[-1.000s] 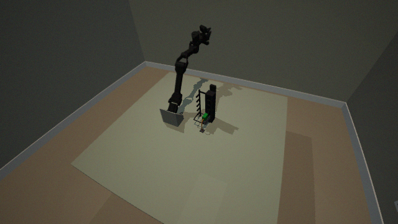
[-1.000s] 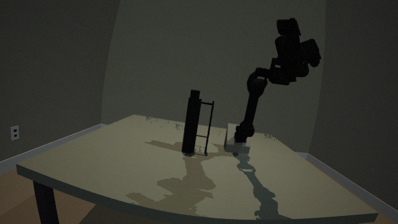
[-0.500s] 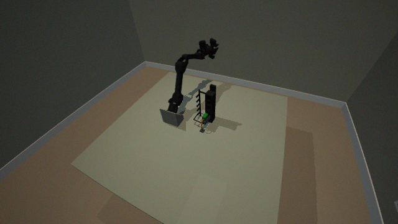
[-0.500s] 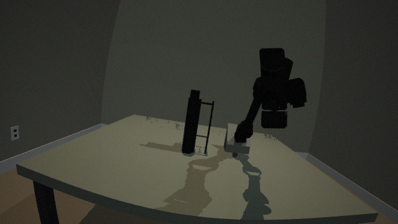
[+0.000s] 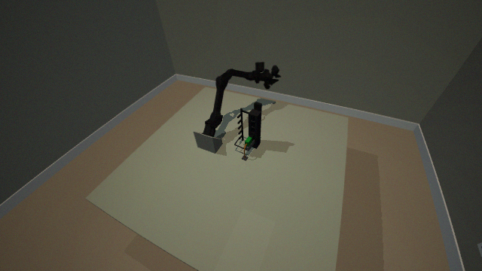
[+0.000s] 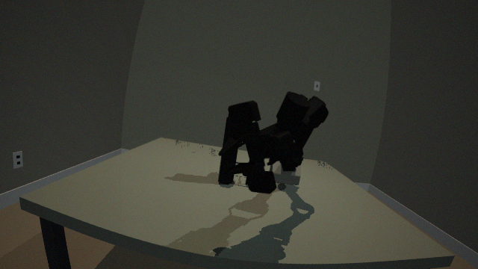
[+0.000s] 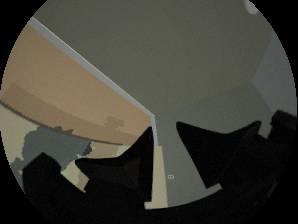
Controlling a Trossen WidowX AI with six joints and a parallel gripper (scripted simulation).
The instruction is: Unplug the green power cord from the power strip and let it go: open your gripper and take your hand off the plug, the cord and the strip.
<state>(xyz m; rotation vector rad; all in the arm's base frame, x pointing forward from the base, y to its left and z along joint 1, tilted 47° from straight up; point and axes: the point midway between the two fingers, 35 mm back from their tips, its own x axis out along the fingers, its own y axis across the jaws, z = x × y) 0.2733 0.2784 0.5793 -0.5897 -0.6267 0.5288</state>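
The black power strip (image 5: pixel 255 124) stands upright on the table like a tower. The green plug (image 5: pixel 248 141) sits in its lowest socket on the left face, and a thin orange cord (image 5: pixel 245 151) runs down from it to the table. My gripper (image 5: pixel 273 77) hangs in the air above and just behind the top of the strip, well clear of the plug. In the wrist view the two dark fingers stand apart with only wall and a strip of the pale table between them. In the exterior view the strip (image 6: pixel 237 143) and the arm merge into one dark mass, and the plug is hidden.
A black ladder-like rack (image 5: pixel 241 126) stands just left of the strip. The arm's grey base block (image 5: pixel 207 142) sits further left. The table is pale, with brown floor around it and grey walls behind.
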